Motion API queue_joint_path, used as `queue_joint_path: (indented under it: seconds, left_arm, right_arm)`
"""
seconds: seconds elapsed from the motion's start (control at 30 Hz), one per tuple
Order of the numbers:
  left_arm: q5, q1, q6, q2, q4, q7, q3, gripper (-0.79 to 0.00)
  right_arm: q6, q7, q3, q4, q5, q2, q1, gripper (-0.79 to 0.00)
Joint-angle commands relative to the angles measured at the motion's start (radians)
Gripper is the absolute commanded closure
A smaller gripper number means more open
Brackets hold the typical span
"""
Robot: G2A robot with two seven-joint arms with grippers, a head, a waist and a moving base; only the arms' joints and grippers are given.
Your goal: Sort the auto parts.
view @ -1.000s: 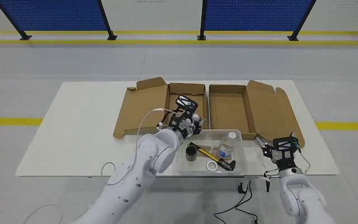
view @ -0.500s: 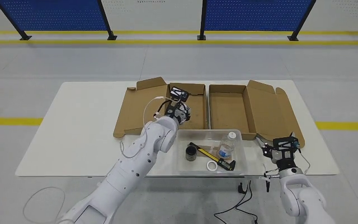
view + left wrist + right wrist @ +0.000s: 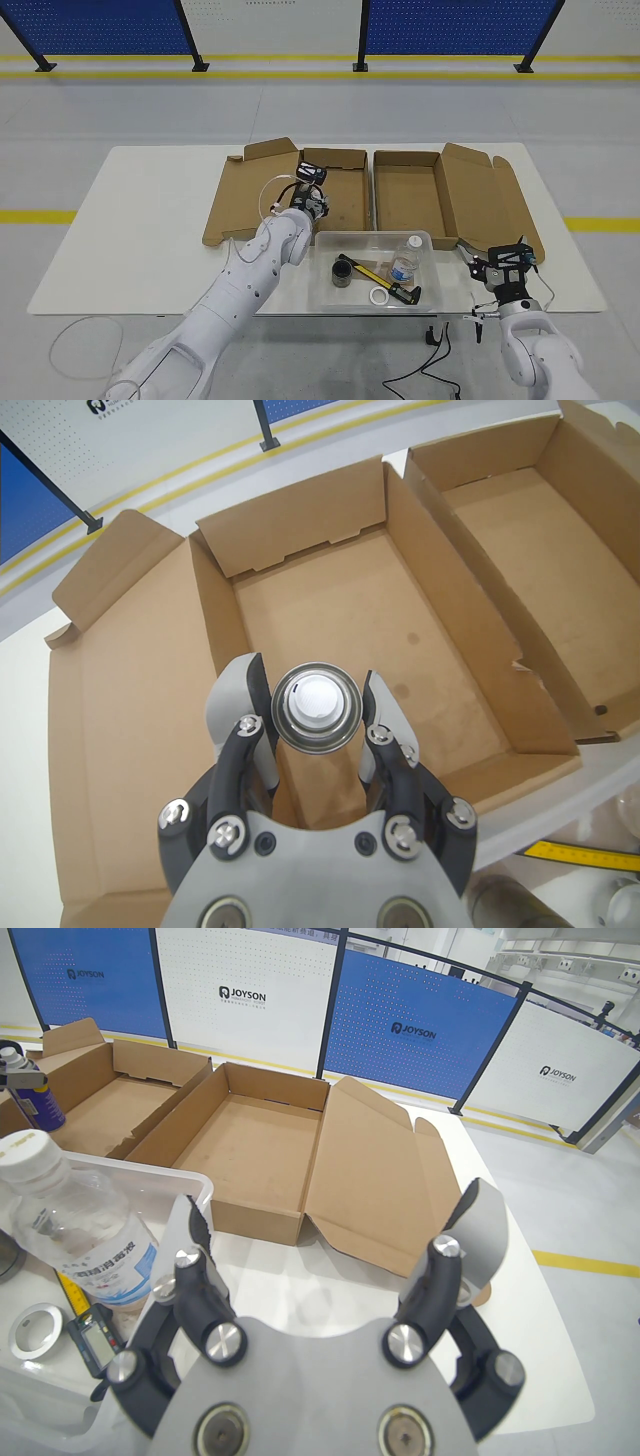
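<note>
- Cardboard left box now has the left gripper above its floor, toward its 6 o'clock end. The jaws are clamped on the spray can, one finger on each side of its body.
- The can stands upright, cap toward the wrist camera. Whether its base is touching the box floor cannot be determined.
- One second ago this gripper and can were at the 11 o'clock corner of the clear bin, just over its rim. Half a second ago they were already past the box's 6 o'clock wall. They have since moved a little toward 9 o'clock.
- Judgement: the can has left the bin and the carry is nearly finished. Lowering and release into the left box remain.
- The right gripper is at 3 o'clock of the bin, over the table. Its jaws are spread wide with nothing between them, and its position is unchanged across the frames.
- The right box at 12 o'clock of the bin holds nothing visible.
- Bin contents are undisturbed: water bottle, black cylinder, metal ring and caliper lie as before.
- Judgement: four items await sorting, so the task is at an early stage.
</note>
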Motion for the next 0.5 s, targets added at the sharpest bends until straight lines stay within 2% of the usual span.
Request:
queue_joint_path:
  seconds: [0.0,0.1,0.2,0.23,0.27,0.3,0.47]
  left_arm:
    - [-0.003,-0.003,-0.003,-0.006,0.03,0.013,0.001,0.0]
    - [-0.009,-0.008,-0.005,-0.013,0.055,0.019,0.003,0.0]
    - [-0.011,-0.012,-0.004,-0.02,0.07,0.023,0.002,-0.111]
    - [-0.01,-0.014,-0.003,-0.022,0.074,0.024,0.002,-0.225]
    - [-0.008,-0.016,0.0,-0.023,0.079,0.027,0.002,-0.434]
    - [-0.006,-0.017,0.001,-0.025,0.082,0.028,0.002,-0.785]
    - [0.019,-0.028,-0.004,-0.031,0.091,0.031,0.003,-0.785]
  right_arm:
    - [0.0,0.0,0.0,0.0,0.0,0.0,0.0,-0.785]
    - [0.0,0.0,0.0,0.0,0.0,0.0,0.0,-0.785]
    - [0.0,0.0,0.0,0.0,0.0,0.0,0.0,-0.785]
    - [0.0,0.0,0.0,0.0,0.0,0.0,0.0,-0.785]
    - [0.0,0.0,0.0,0.0,0.0,0.0,0.0,-0.785]
    - [0.0,0.0,0.0,0.0,0.0,0.0,0.0,-0.785]
    - [0.0,0.0,0.0,0.0,0.0,0.0,0.0,-0.785]
